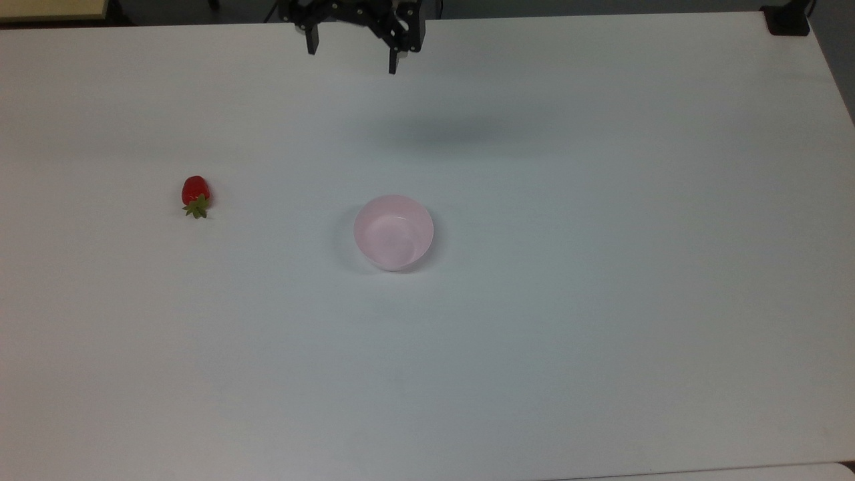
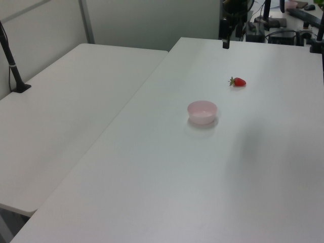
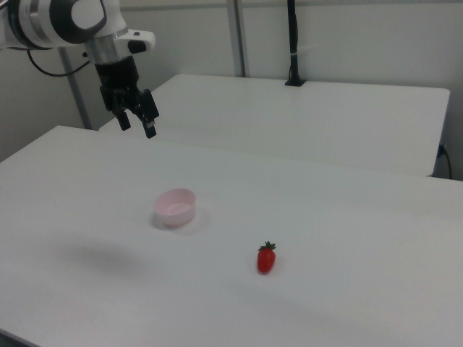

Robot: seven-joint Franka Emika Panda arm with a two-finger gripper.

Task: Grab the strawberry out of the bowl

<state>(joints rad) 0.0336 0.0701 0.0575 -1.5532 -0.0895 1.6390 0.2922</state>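
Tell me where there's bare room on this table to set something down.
Nearly everywhere. The table is bare on the top view's right of the bowl, along the near edge, and between bowl and strawberry. The open pincer hangs over the far edge.

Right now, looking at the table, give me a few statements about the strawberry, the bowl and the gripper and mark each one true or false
1. The strawberry lies inside the bowl. False: it lies on the table, apart from the bowl.
2. The bowl holds nothing. True.
3. The gripper grips the strawberry. False: it is open, raised, holding nothing.
4. In the right view the strawberry's green cap points up. True.
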